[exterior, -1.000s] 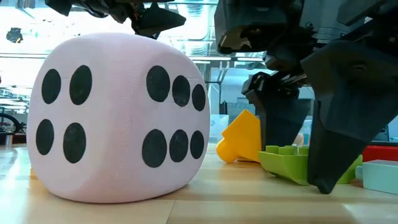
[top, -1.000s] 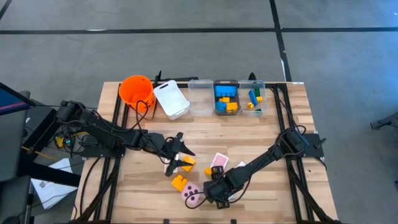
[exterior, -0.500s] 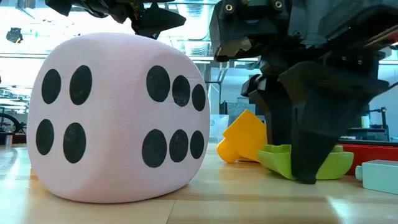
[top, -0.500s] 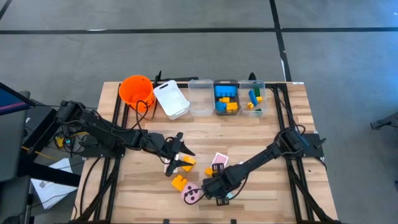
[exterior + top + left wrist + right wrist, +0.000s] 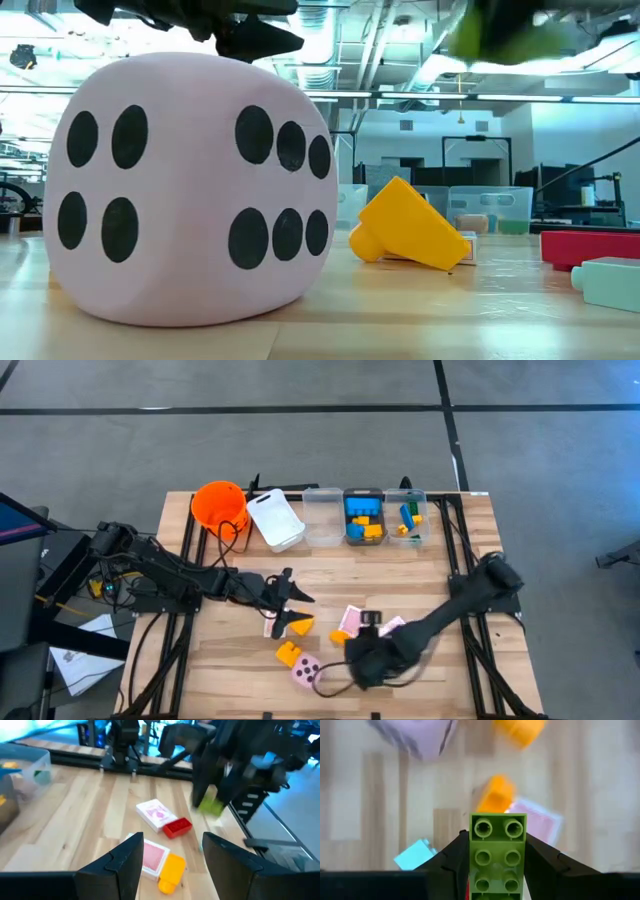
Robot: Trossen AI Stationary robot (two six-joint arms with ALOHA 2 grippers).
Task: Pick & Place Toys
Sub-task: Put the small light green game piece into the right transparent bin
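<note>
Green brick (image 5: 497,855) sits clamped between the right gripper's (image 5: 497,885) jaws, lifted clear of the counter (image 5: 420,575) near its front edge. Below it lie an orange brick (image 5: 496,795), a pink-backed card (image 5: 540,822) and a pale blue brick (image 5: 415,857). The pink dotted die (image 5: 190,190) rests on the wood just beside a yellow brick (image 5: 410,225). Over the middle of the counter, the left gripper (image 5: 172,852) hangs with its jaws parted and empty, above a yellow brick (image 5: 172,867) and a card.

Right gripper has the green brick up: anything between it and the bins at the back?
Nothing visible does. The right gripper holds the green brick lifted above the table; cards and bricks lie flat below, and the boards up to the clear bins look bare.
</note>
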